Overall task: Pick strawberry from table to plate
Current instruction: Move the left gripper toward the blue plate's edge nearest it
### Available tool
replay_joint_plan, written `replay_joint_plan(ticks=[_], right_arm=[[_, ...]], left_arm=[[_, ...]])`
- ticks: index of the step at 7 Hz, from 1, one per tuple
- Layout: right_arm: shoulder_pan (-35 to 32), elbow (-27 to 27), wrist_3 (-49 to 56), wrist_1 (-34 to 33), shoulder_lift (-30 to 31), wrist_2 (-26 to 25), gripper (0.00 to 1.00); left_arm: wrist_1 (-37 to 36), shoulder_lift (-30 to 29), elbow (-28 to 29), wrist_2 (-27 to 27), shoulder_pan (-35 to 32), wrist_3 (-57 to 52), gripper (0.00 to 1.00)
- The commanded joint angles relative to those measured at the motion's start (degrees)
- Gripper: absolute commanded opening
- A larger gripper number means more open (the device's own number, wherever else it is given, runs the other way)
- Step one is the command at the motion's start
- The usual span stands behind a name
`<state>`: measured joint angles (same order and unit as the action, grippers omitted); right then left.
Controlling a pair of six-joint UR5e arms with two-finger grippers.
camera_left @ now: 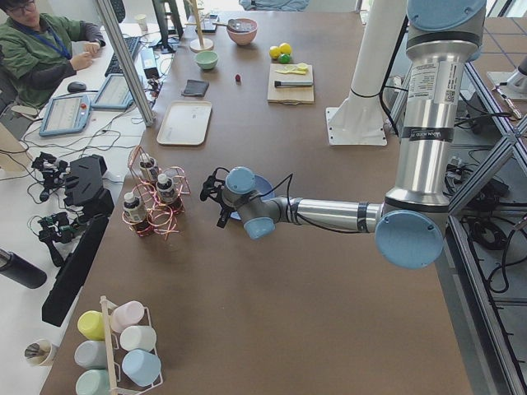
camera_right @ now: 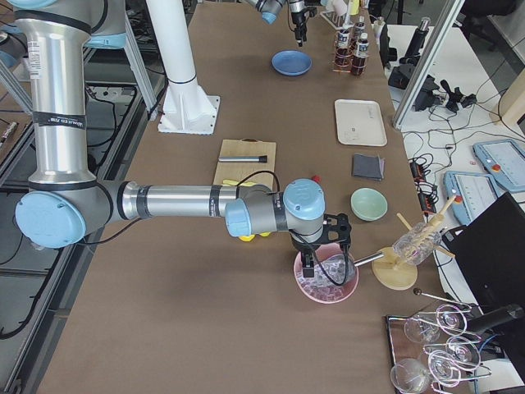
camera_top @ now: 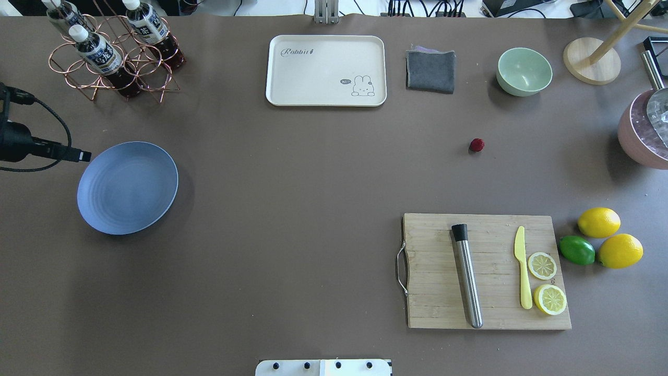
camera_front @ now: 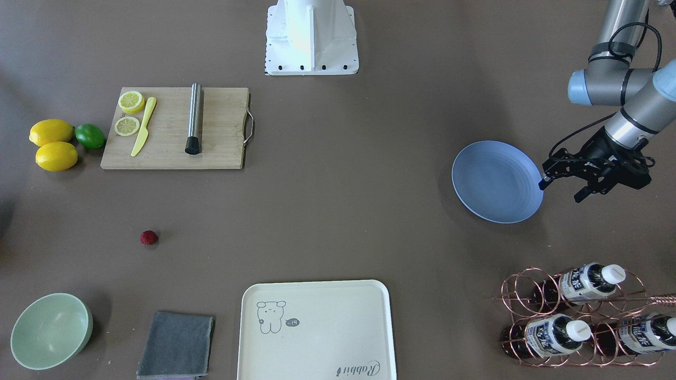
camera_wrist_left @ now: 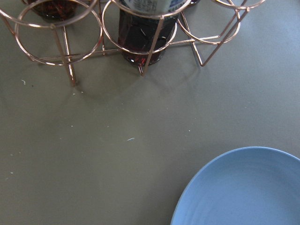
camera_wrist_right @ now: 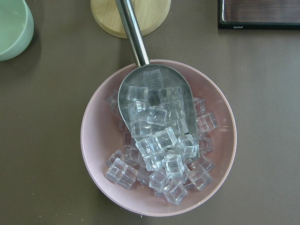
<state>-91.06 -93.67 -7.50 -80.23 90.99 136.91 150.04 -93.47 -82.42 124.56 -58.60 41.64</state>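
The strawberry (camera_front: 149, 237) (camera_top: 476, 144), tiny and dark red, lies alone on the brown table (camera_front: 343, 211), far from both arms. The blue-grey plate (camera_front: 496, 182) (camera_top: 128, 187) (camera_wrist_left: 248, 192) holds nothing. My left gripper (camera_front: 560, 191) (camera_top: 78, 155) hovers just beside the plate's rim, open, with nothing between its fingers. My right gripper (camera_right: 322, 250) shows only in the exterior right view, above a pink bowl of ice, and it is open.
A copper rack of bottles (camera_top: 109, 57) stands near the plate. A cream tray (camera_top: 326, 70), grey cloth (camera_top: 430, 70) and green bowl (camera_top: 524, 71) line the far edge. A cutting board (camera_top: 485, 271), lemons (camera_top: 599, 222) and the pink ice bowl (camera_wrist_right: 158, 140) fill the right side.
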Motion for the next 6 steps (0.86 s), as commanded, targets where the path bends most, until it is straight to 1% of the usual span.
replay_joint_plan(ticks=[1,3,6], right_arm=[[0.09,-0.1,-1.11,0.16,-0.29,0.55,1.0],[1.4,-0.54,-3.9,0.59,-0.38,1.25,1.0],[1.94,-0.81,-4.45,0.95,-0.29,1.34,1.0]], left_arm=[[2.36,1.08,1.38,-0.19,1.2,0.11,0.98],[4.28,1.88,1.64,-0.28,2.52,0.2,0.97],[5.96,2.5,1.99,-0.28,3.49,0.2,0.97]])
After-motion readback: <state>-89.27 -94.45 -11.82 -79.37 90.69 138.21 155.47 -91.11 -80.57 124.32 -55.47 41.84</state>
